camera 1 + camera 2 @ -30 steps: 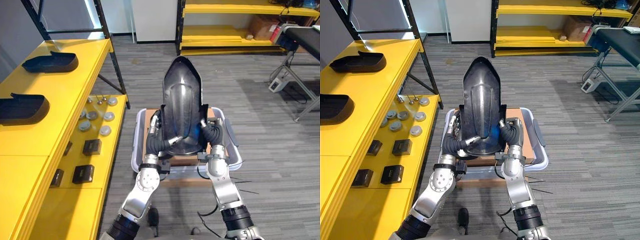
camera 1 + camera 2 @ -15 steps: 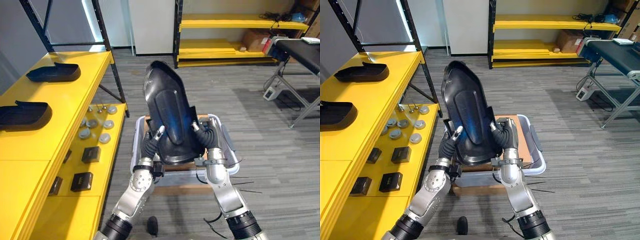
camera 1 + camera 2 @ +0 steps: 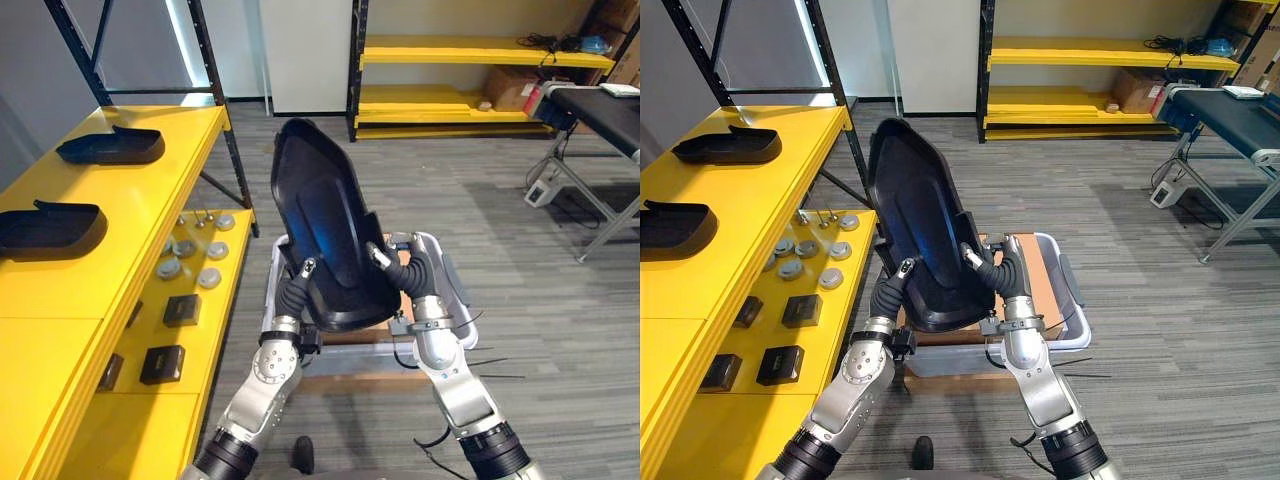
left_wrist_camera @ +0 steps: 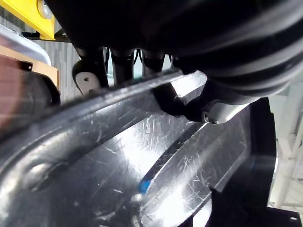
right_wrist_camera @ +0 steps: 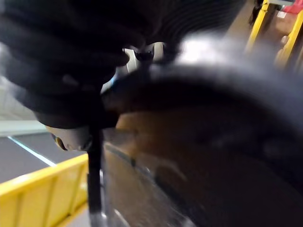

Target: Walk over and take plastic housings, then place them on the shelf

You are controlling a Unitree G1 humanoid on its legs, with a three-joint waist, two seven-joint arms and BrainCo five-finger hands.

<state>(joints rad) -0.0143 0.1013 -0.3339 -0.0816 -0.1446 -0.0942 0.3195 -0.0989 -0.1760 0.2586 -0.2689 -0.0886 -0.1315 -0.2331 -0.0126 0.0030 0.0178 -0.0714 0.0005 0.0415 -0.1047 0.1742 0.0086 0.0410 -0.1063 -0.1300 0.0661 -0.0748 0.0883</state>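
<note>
Tipped further to the robot's left than a second ago, toward the yellow shelf [image 3: 150,195], the black plastic housing [image 3: 320,220] hangs over the grey bin [image 3: 452,282], its lower rim clasped by left hand [image 3: 297,283] and right hand [image 3: 400,270].

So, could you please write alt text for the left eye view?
The left hand and right hand grip a large dark housing by its lower edges, holding it upright, leaning left, over a grey bin. On the robot's left, a yellow shelf carries two similar housings, with small parts on its lower level.
</note>
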